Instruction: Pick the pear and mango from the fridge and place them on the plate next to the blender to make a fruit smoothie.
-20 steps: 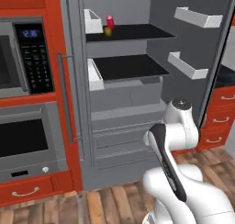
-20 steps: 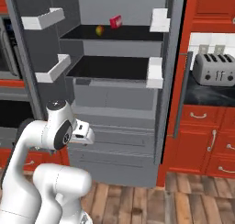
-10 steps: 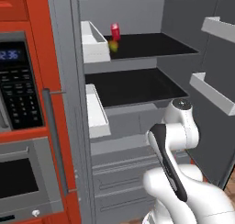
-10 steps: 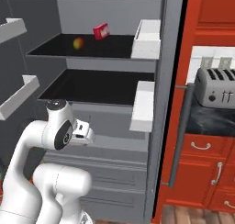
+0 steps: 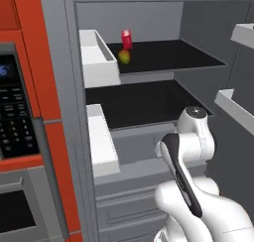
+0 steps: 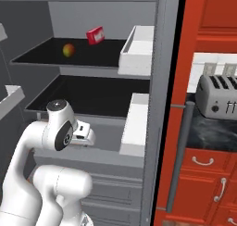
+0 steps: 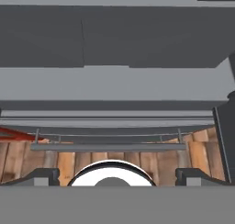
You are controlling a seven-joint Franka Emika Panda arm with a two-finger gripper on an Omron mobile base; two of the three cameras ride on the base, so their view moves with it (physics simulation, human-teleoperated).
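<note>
Kitchen cabinetry in red is framing the open fridge (image 5: 149,132), which is showing two black shelves above grey drawers. White bins (image 5: 99,57) are sitting at the left of the left base view, and other bins (image 6: 138,47) are appearing at the right of the right base view.

On the upper shelf a red box (image 5: 127,39) is standing toward the back, and the mango (image 5: 124,57) is lying just in front of it, near the upper bin. In the right base view the mango (image 6: 69,50) is lying left of the box (image 6: 95,35), with a gap between them. The lower shelf is lying bare and black.

Arm is standing folded in front of the drawers, with its hand at about lower-shelf height. In the hand view the two dark fingertips (image 7: 41,176) are sitting far apart at the bottom corners, so the jaws are standing wide with nothing between them. That view is looking down the grey drawer fronts (image 7: 114,81) toward a wooden floor (image 7: 202,154).

A toaster (image 6: 217,95) is sitting on the dark counter right of the fridge. An oven keypad (image 5: 15,112) is showing at the left of the left base view.
</note>
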